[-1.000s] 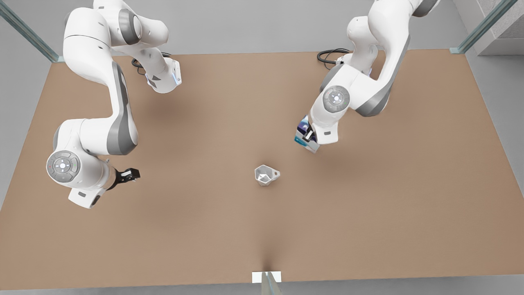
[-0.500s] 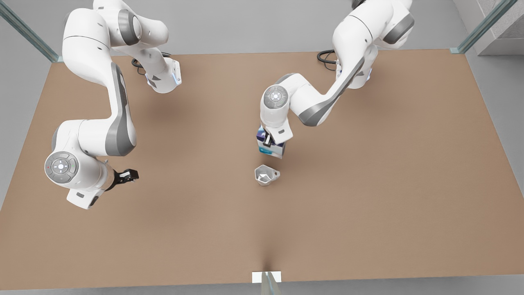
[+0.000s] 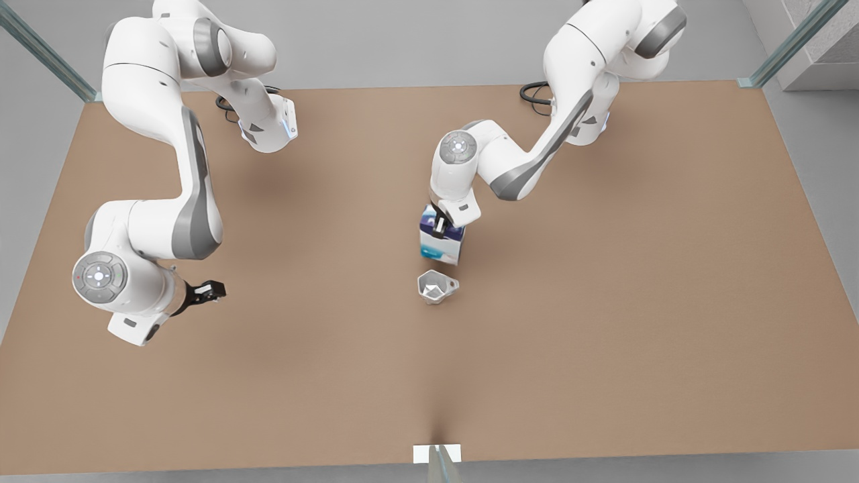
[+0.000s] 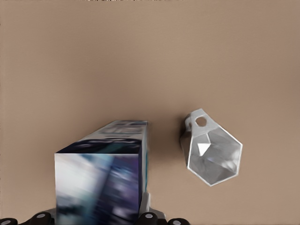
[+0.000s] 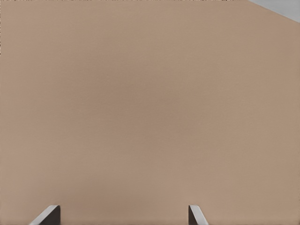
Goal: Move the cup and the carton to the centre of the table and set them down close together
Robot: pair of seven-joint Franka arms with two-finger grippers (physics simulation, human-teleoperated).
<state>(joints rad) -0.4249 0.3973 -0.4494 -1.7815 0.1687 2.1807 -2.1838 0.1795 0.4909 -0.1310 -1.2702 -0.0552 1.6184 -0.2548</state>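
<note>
Gripping carton [image 3: 441, 243], left gripper [image 3: 439, 227] sits atop it, cup [image 3: 435, 286] just beside; right gripper [image 3: 209, 290] spread, waiting apart.

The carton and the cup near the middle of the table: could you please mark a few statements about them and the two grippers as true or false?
1. The left gripper is shut on the carton. True.
2. The cup lies on its side. False: it stands upright, its rim facing up.
3. The right gripper holds the cup. False: it is open and empty, off toward the front view's left above the table.
4. Carton and cup sit close but apart. True: a strip of table shows between them.
</note>
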